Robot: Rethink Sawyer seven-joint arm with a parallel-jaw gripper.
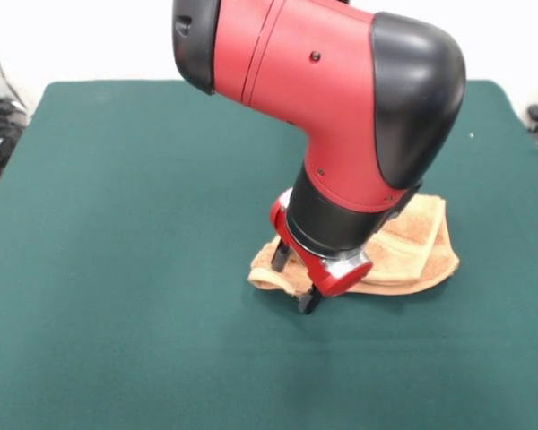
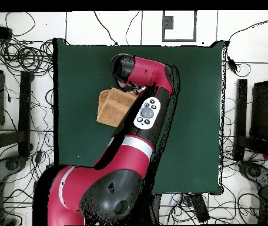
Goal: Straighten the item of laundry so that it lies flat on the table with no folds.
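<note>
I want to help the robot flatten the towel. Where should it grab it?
Probably the loose rolled edge of the towel nearest the camera in the front view, right beside the hand. The towel is bunched in folds on the table, and that edge pokes out clear of the pile. Coming straight down from above looks easiest.

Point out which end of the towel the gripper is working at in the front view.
The rolled, bunched left end of the towel, where the gripper comes down; the right end lies uncovered, clear of the arm.
</note>
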